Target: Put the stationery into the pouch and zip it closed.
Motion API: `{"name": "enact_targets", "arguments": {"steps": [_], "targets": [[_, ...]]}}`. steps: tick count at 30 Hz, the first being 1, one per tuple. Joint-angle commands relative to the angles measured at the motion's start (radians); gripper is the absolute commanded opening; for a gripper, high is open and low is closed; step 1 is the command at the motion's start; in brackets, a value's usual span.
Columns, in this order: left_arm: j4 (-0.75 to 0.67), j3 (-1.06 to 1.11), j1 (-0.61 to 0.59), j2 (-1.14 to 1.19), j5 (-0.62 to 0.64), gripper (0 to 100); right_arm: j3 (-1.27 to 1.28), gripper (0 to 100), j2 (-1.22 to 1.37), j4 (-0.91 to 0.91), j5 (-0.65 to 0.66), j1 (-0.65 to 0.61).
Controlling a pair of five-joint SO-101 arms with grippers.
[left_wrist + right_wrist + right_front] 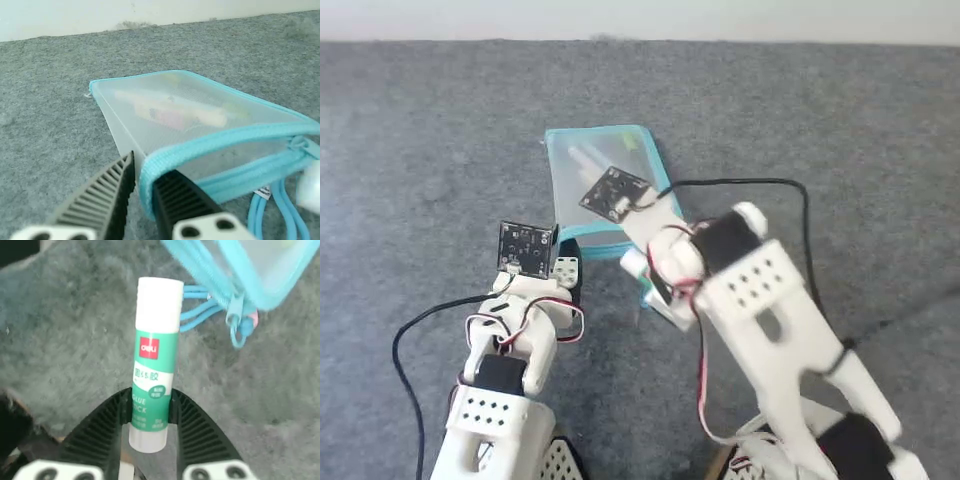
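Note:
A translucent pouch [605,185] with a teal zip edge lies on the grey carpet, with several stationery items [170,107] showing through its mesh. My left gripper [144,172] is shut on the pouch's teal zipper edge [200,142] at its near corner; from above, the left gripper [567,262] sits at the pouch's near-left corner. My right gripper [150,396] is shut on a green and white glue stick [152,355], held just off the pouch's open end. The stick's white end [633,262] pokes out beside the right arm. The zipper pull [236,320] hangs near it.
A teal cord [200,305] loops from the pouch's zip end [280,210] on the carpet. The right arm's wrist camera [615,195] hangs over the pouch and hides part of it. Open grey carpet [440,130] surrounds the pouch; a pale wall runs along the far edge.

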Motion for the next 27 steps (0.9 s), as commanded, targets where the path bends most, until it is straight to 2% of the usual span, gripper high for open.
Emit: {"name": "enact_targets", "arguments": {"steps": [1,15,20,27], "targets": [[-0.002,-0.012,0.009,-0.017,-0.014,1,-0.029,0.7,0.074,-0.087,-0.046,-0.005],[-0.003,-0.012,0.011,-0.017,-0.014,1,-0.677,0.9,0.613,-0.025,-0.074,-0.007],[-0.003,-0.012,0.011,-0.017,-0.014,1,-0.924,1.7,0.780,0.001,-0.138,-0.008],[-0.005,-0.012,0.011,-0.017,-0.014,1,-1.171,26.2,0.840,0.101,-0.187,-0.015]]}}
